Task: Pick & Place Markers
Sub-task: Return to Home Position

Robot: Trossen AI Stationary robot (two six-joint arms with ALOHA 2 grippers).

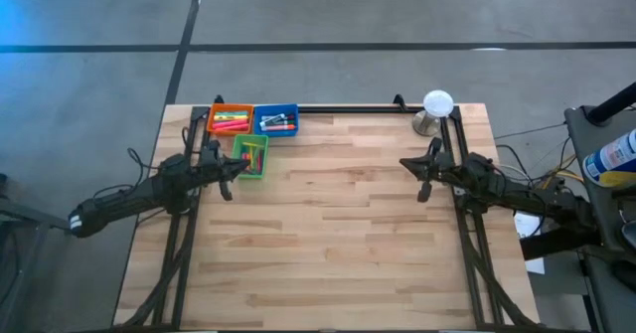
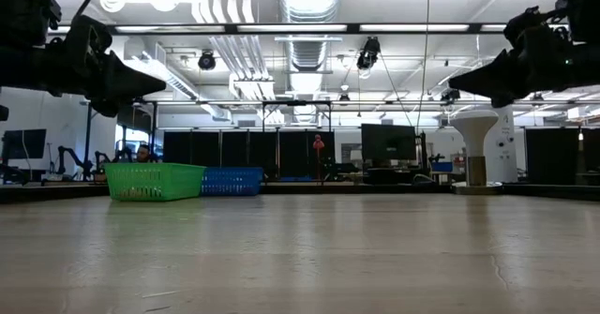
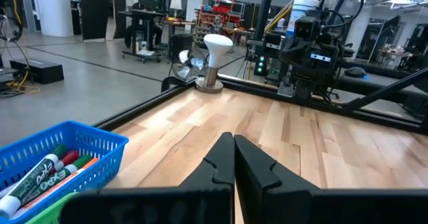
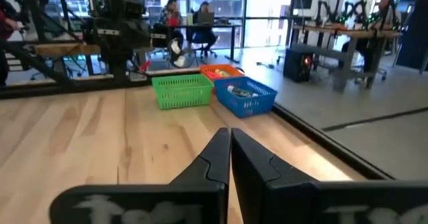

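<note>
My left end effector (image 3: pixel 233 144) is clenched on nothing, its two dark fingers (image 3: pixel 264 167) pressed flat together. It hangs above the worktop (image 1: pixel 338 244) near the left edge, just beside the green bin (image 1: pixel 251 177). My right end effector (image 4: pixel 229 136) is clenched the same way, also empty, and hangs above the right side of the worktop, well apart from the bins (the two face each other across the bare wood).

The markers (image 1: pixel 232 123) I can see lie inside the bins at the far left corner. Pink and yellow ones are in the orange bin (image 1: pixel 231 107). White-barrelled ones are in the blue bin (image 1: pixel 276 107), which touches the orange bin on its right. A few more, red among them, are in the green bin, which stands just in front of those two.

At the far right corner stands a white-topped stand (image 1: pixel 435 109) on a metal base, near my right arm.
</note>
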